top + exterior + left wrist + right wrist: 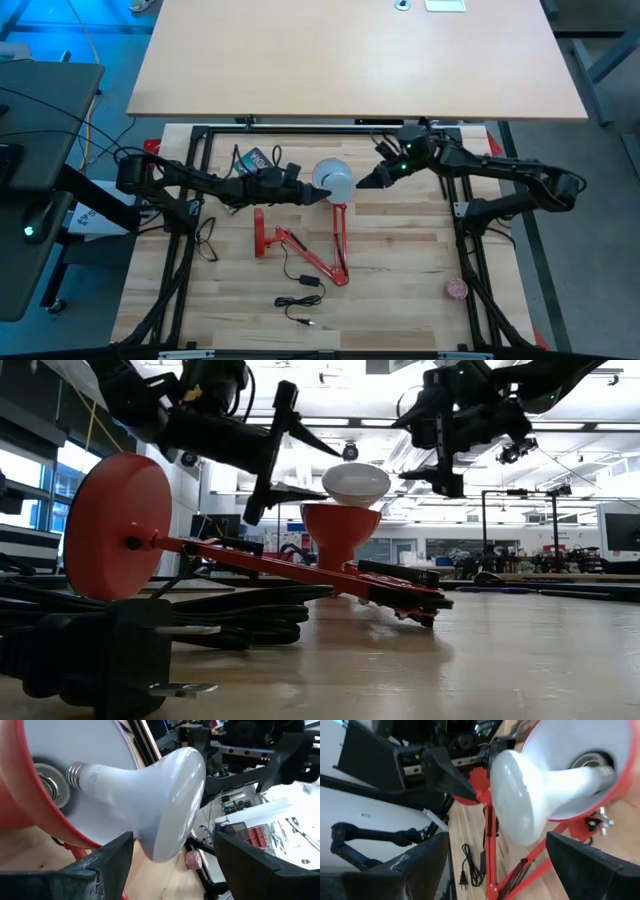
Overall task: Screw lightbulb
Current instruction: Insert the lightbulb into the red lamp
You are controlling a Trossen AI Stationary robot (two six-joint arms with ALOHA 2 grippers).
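Note:
The white lightbulb [150,795] sticks out of the red lamp shade [340,530], its dome [356,480] facing up. Its threaded neck [75,770] sits beside the socket at the shade's centre, with its thread showing. My left gripper [322,192] stands open just left of the bulb [338,183], its fingers on either side of the dome's rim without touching it. My right gripper [362,183] stands open just right of the bulb, facing the dome [530,795], and is also clear of it.
The lamp's red arm runs down to its round red base [262,240] on the wooden table. A black cord with a plug [300,290] lies near the front edge. A small pink round object [457,290] sits at the front right.

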